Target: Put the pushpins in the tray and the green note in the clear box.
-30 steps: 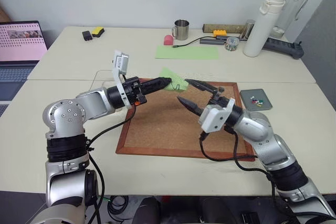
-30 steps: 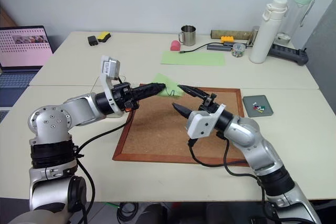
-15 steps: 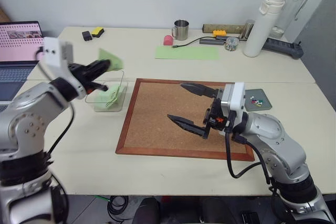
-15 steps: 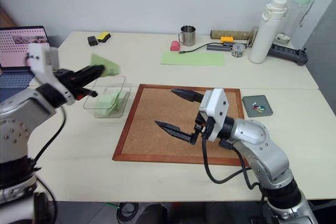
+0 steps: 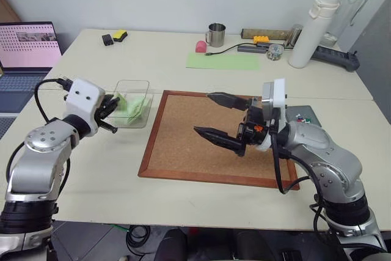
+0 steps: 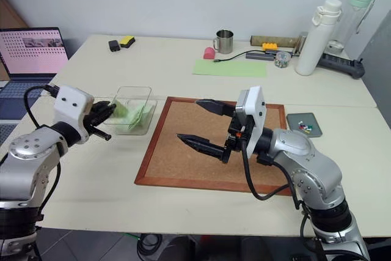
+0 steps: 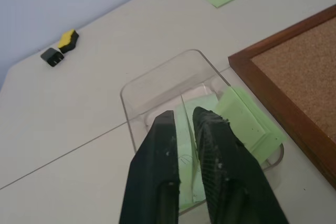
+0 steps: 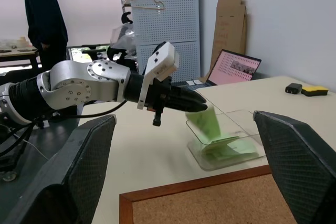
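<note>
Nearest, the right gripper [image 5: 218, 116] hangs above the cork board [image 5: 183, 145], fingers spread wide with nothing between them. It sits mid-board, probably parked clear of the left arm's work.

Left of the board, the left gripper [image 7: 183, 121] points into the clear box [image 5: 143, 87] from its near-left side. Its fingers stand a narrow gap apart. A green note [image 8: 202, 121] slants down from the fingertips into the box, over other pale-green sheets [image 7: 247, 121] on its floor. Whether the fingers grip the note or have just let go, I cannot tell. Judgement: this is the release step, tips held low over the box so the paper drops inside rather than drifting out.

Right of the board, the grey tray [image 6: 303, 124] holds several pushpins [image 6: 305, 128]; the board looks bare, so the pin half seems done.

Farther back: large green sheet [image 5: 221, 60], mug [image 5: 214, 34], white bottle [image 5: 308, 30]. A laptop [image 5: 27, 47] sits far left.
</note>
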Controlling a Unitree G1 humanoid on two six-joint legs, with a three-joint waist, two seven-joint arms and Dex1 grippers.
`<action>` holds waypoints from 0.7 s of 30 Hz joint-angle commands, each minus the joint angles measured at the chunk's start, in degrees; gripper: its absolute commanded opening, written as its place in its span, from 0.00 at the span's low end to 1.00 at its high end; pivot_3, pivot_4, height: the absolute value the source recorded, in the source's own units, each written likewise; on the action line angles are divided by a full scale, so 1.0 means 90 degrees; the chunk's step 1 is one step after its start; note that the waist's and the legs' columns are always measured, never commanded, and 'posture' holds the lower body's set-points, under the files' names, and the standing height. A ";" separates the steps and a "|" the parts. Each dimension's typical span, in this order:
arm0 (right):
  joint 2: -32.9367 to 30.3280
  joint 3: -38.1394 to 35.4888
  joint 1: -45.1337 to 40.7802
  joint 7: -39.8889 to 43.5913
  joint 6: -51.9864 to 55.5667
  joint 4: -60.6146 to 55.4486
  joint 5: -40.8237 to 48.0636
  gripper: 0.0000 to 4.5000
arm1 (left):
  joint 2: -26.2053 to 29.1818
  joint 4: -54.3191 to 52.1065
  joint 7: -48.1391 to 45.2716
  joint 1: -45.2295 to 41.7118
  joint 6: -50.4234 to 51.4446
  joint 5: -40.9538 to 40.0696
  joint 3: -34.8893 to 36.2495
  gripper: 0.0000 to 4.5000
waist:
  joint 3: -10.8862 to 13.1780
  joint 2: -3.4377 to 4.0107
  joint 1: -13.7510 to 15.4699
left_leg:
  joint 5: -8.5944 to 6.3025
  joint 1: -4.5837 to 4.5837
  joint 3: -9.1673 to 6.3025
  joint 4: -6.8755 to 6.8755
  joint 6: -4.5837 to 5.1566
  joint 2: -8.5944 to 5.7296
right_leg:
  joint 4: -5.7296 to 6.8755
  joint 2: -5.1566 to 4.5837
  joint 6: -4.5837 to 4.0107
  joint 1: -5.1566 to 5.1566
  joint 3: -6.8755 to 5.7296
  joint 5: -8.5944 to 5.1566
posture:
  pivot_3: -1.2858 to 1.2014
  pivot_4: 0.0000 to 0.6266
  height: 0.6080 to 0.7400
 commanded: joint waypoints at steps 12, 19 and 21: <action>-0.0299 -0.0519 0.0170 -0.0183 0.0248 -0.0337 0.0110 0.98 | 0.0381 -0.0531 -0.1381 -0.0543 0.0260 -0.0521 0.0155 0.84 | 0.0001 -0.0001 -0.0005 | 0.0000 -0.0001 0.0002 0.0002 0.0000 -0.0001 | 0.0002 0.0000 0.0000 0.0001 0.0001 0.0000 | 0.52 0.24 1.00; -0.1231 -0.1248 0.0394 -0.0088 0.1332 -0.0486 0.0967 0.98 | 0.1083 -0.1360 -0.2910 -0.0644 0.1589 -0.1663 -0.0030 0.99 | 0.0006 0.0000 -0.0007 | 0.0000 -0.0002 0.0002 0.0001 0.0001 -0.0002 | 0.0001 0.0000 0.0000 0.0002 0.0001 0.0000 | 0.52 0.24 1.00; -0.1541 -0.1420 0.0564 -0.0025 0.1504 -0.0470 0.1056 0.98 | 0.1129 -0.1553 -0.3132 -0.0610 0.1792 -0.1894 -0.0081 0.99 | 0.0007 0.0001 -0.0001 | -0.0001 -0.0001 0.0002 0.0001 0.0001 -0.0002 | -0.0003 0.0000 0.0001 0.0005 0.0000 -0.0001 | 0.52 0.24 1.00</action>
